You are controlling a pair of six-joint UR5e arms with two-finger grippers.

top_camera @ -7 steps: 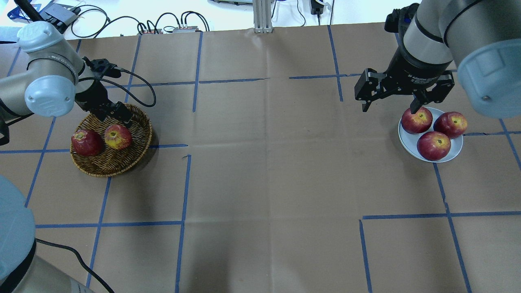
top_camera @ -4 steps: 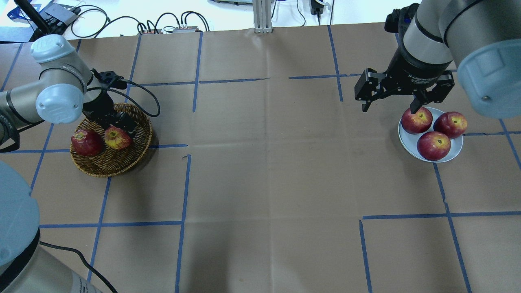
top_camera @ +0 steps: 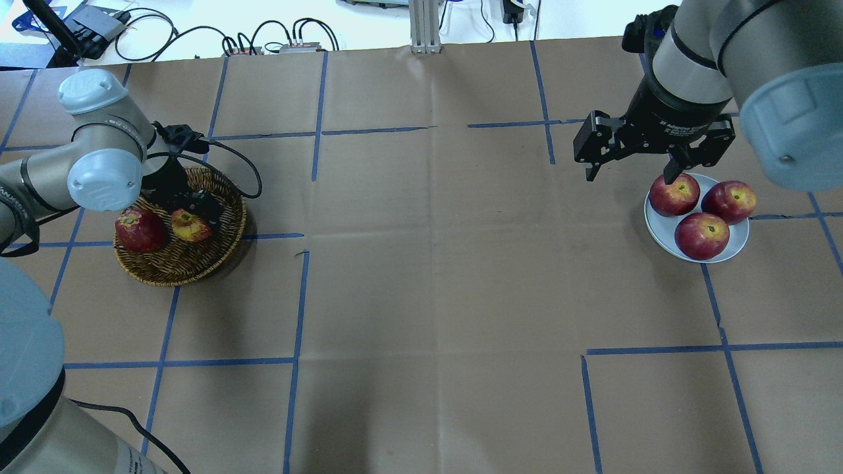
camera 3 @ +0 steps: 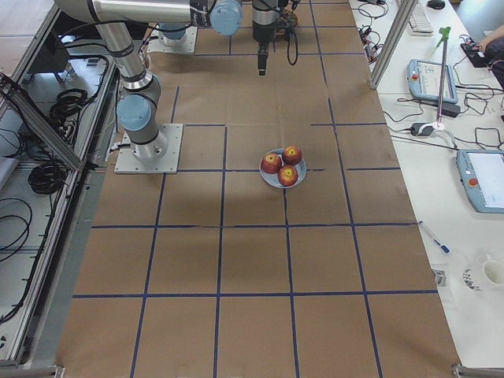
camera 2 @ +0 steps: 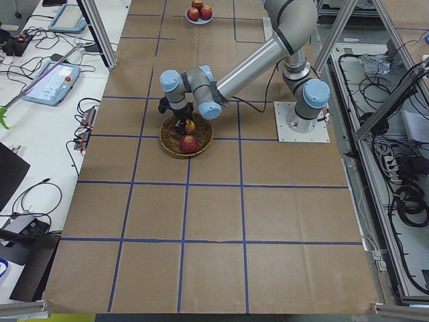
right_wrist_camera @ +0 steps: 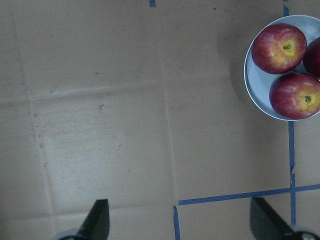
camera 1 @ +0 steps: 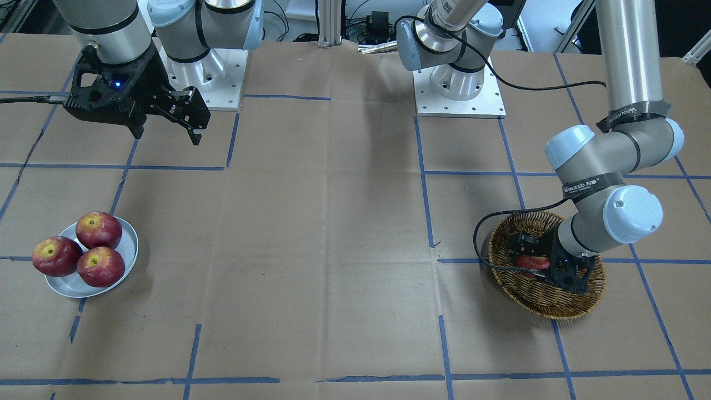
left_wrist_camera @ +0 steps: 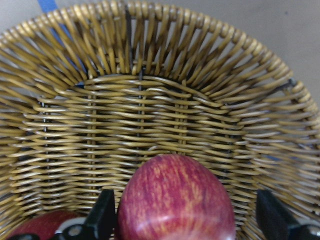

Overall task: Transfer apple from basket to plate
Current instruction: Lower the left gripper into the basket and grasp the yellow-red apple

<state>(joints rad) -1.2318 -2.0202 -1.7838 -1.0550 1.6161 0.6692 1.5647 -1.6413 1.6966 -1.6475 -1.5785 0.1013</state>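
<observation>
Left gripper (left_wrist_camera: 186,222) low in basket (top_camera: 224,245), fingers (left_wrist_camera: 102,217) wide, straddling apple (top_camera: 190,227), not clamped. Right gripper (top_camera: 630,178) above tabletop (top_camera: 428,263) beside plate (top_camera: 659,228), fingers (right_wrist_camera: 97,220) wide, empty.

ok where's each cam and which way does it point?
Front-facing: across the table, facing the robot; right gripper upper left, left arm over basket.
Overhead: behind the robot, looking forward-down; both arms, plate right.
Exterior left: table end, left arm near.
Exterior right: opposite end, right arm near.
Left wrist: down into basket, left gripper straddling the apple.
Right wrist: down at table, plate in corner, fingertips below.
Shared: overhead and front-facing both show basket and plate, mirrored.
</observation>
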